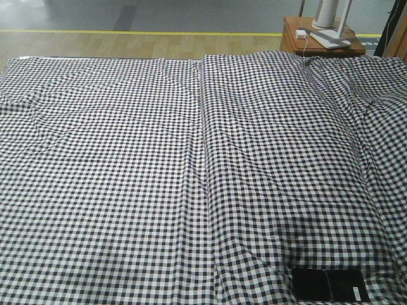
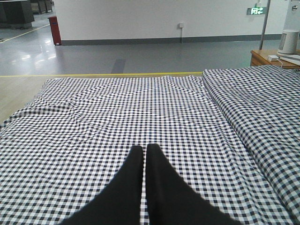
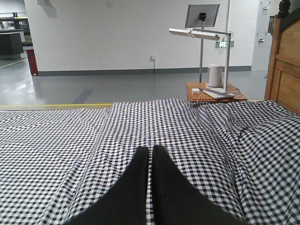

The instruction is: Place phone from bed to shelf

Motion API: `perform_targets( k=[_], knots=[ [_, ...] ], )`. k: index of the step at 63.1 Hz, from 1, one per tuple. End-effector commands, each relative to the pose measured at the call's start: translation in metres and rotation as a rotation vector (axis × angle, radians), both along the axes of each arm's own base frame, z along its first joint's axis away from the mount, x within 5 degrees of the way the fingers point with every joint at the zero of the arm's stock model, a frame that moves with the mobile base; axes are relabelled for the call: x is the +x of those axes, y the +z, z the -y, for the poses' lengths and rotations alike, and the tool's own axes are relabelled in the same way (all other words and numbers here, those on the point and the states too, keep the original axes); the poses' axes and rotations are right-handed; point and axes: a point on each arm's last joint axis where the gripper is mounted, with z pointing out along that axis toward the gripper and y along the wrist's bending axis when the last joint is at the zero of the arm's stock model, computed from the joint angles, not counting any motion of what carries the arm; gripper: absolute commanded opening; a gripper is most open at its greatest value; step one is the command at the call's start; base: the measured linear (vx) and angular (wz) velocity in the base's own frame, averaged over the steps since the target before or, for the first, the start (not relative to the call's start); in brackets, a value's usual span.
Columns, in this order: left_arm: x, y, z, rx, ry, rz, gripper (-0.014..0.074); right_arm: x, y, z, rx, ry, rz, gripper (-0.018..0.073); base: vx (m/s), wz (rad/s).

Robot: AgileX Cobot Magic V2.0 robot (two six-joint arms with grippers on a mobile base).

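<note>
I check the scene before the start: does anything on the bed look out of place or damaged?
Only the phone stands out: it lies on the bed at the near right corner, with a line across its middle. Fold or crack, I cannot tell.

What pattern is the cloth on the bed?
The bed wears black-and-white gingham, clearest in the front-facing view.

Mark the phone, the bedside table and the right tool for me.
phone (image 1: 329,285): front view, middle, at its crease.
bedside table (image 1: 291,25): front view, bare rear-left top.
right tool (image 3: 151,150): right wrist view, between fingertips.
</note>
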Motion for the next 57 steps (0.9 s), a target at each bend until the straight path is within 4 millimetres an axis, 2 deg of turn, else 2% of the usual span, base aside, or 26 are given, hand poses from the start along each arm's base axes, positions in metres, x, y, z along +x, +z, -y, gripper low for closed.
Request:
perform_targets(
  k=[1, 57],
  knots=[
    [0.0003, 0.005, -0.0002, -0.006, 0.003, 0.075, 0.0001, -0.0008, 0.0041, 0.0003, -0.01, -0.005, 0.073, -0.0002, 0.0, 0.0],
    [0.0003, 0.005, -0.0002, -0.006, 0.003, 0.075, 0.0001, -0.0008, 0.0041, 0.0003, -0.01, -0.005, 0.073, -0.0002, 0.0, 0.0]
  ],
)
